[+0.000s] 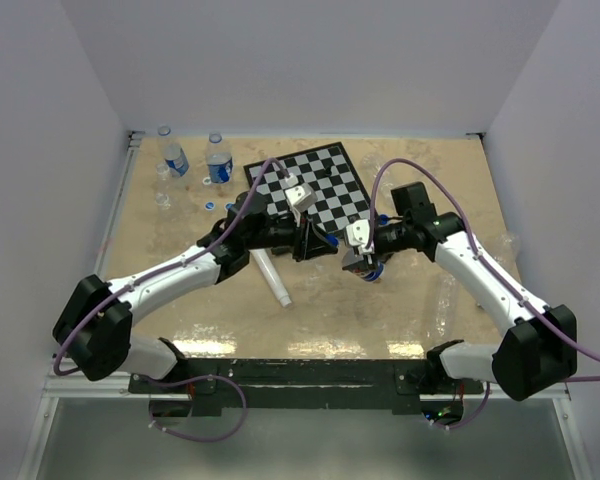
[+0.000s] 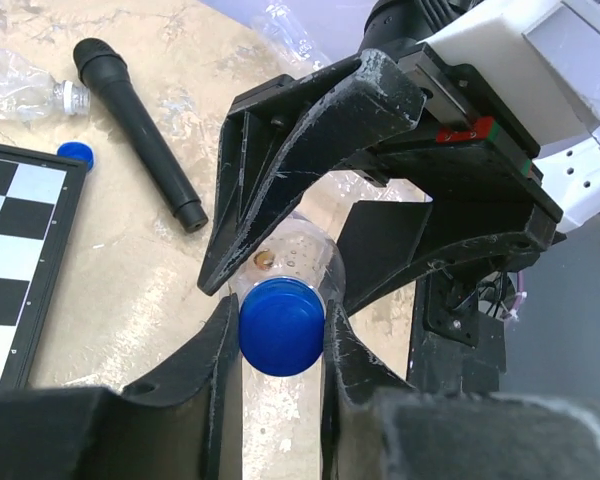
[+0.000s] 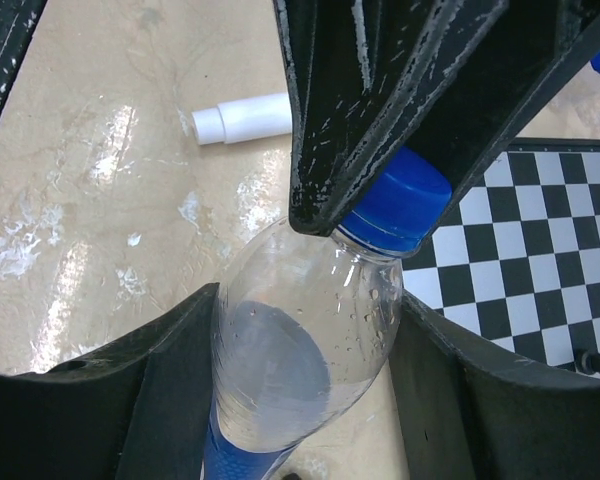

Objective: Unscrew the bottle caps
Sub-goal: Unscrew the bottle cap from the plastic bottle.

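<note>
- Our left gripper (image 2: 280, 322) is pressed together on a round blue plastic screw cap (image 3: 398, 205), with one finger on either side of it.
- That cap sits on the neck of a small clear plastic bottle (image 3: 295, 320), which carries a blue label lower down.
- Our right gripper (image 1: 364, 262) pinches the bottle's body. Its jaws stand partway apart and the bottle fills the gap.
- The two grippers meet nose to nose over the tan table (image 1: 400, 300), just in front of the near right corner of the black-and-white chessboard (image 1: 320, 185).
- The held bottle points its cap towards the left gripper. It does not touch the table.
- A white stick-shaped microphone (image 1: 272, 278) lies on the table beside the left arm, and a black stick-shaped microphone (image 2: 140, 130) lies near the chessboard.
- At the far left we see an upright clear bottle with a blue label (image 1: 175, 157) and a second upright bottle (image 1: 218, 160) beside it.
- A loose blue cap (image 2: 75, 153) rests at the chessboard's edge, near a lying clear bottle with no cap (image 2: 25, 85).
</note>
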Available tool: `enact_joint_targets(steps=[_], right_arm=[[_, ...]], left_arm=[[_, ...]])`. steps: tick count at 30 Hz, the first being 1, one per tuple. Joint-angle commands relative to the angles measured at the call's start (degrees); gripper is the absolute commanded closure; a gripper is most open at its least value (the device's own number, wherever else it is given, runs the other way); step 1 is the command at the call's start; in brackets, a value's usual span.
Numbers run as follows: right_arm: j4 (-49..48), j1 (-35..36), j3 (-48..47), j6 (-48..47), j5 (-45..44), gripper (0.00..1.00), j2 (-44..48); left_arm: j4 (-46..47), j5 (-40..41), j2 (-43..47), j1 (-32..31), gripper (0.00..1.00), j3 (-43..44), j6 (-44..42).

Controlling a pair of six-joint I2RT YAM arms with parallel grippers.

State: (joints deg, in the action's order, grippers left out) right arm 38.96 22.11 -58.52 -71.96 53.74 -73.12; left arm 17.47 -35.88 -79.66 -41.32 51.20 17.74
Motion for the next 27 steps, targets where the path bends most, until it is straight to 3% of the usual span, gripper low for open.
enact_joint_targets(steps=[1,7,10,22,25,27], right_arm=[[-2.22,0.48,0.25,1.03,2.34,0.66,-0.09],[-6.17,0.48,0.25,7.52,0.23,0.32,0.61],[-7.06,0.48,0.16,10.52,1.45,0.20,0.00],[-14.96,0.30,0.25,25.29,1.45,0.18,-2.81],[-16.19,0.13,0.16,28.53,2.08,0.22,-2.90],[-16.72,0.22,0.08,29.07,3.21,0.33,-3.16]], left_arm=[[2.04,-3.85,-0.06,-0.34,1.00,2.86,0.37],[5.10,2.47,5.55,0.01,1.00,-2.14,2.21],[8.09,5.46,9.42,0.27,1.00,-5.49,3.70],[12.05,10.74,18.39,1.33,1.00,-11.38,5.20],[12.14,12.14,19.10,1.42,1.00,-12.09,5.20],[12.14,12.67,19.19,1.42,1.00,-12.44,5.29]])
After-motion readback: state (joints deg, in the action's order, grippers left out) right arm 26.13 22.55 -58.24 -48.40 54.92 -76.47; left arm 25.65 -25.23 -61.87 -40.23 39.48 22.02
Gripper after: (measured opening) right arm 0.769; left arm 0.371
